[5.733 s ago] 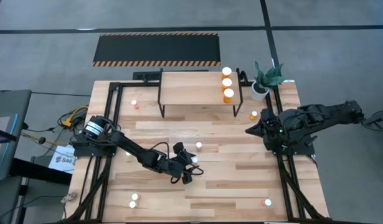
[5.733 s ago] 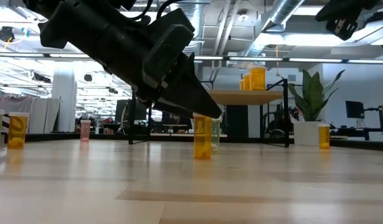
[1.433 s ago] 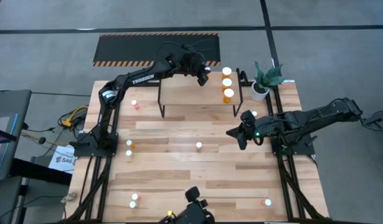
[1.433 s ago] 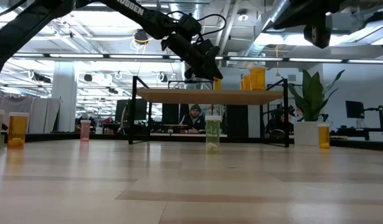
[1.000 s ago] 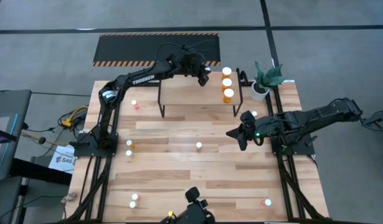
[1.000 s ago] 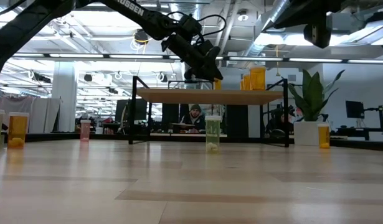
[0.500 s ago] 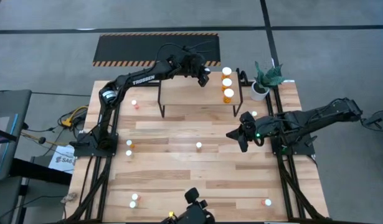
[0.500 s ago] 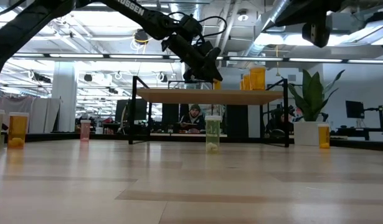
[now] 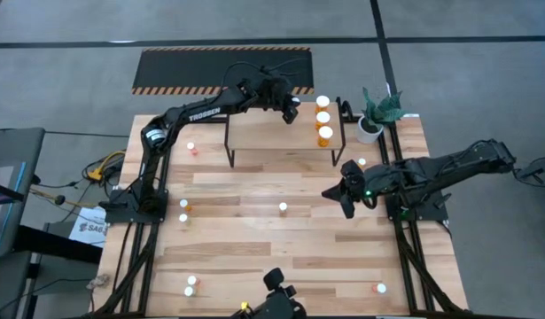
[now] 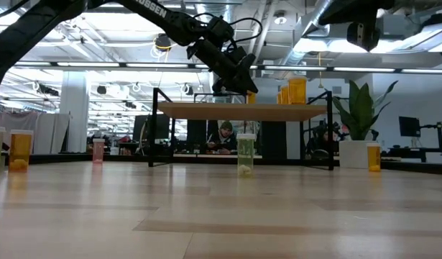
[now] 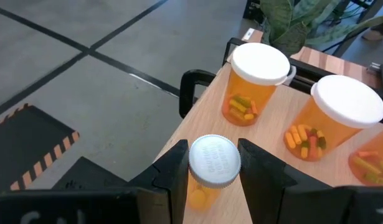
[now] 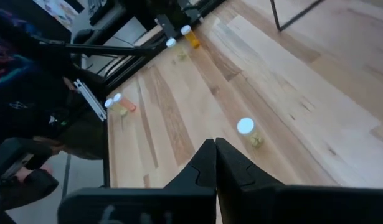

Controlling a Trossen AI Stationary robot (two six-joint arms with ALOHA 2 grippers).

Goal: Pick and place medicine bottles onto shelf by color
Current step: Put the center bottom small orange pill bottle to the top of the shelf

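My left gripper (image 9: 291,111) is over the far edge of the light-wood shelf (image 9: 259,128), just left of three larger orange bottles (image 9: 323,117). It is shut on a small orange bottle with a white cap (image 11: 214,162), which also shows in the low view (image 10: 249,96). My right gripper (image 9: 337,197) is shut and empty. It hovers over the table right of the middle, near a pale green bottle (image 9: 283,207) that stands upright on the planks. My left gripper pinches the small orange bottle between its two fingers, one finger (image 11: 174,169) on each side, just below the white cap's rim (image 11: 194,177). The fingers come from above, slanting down. The bottle is upright; whether its base stands on the shelf I cannot tell.
Small bottles stand about the table: far left (image 9: 191,147), left (image 9: 183,206), near left (image 9: 190,281), near right (image 9: 379,288) and beside the right arm (image 9: 361,164). A potted plant (image 9: 374,115) stands right of the shelf. A black striped mat (image 9: 223,69) lies beyond the table.
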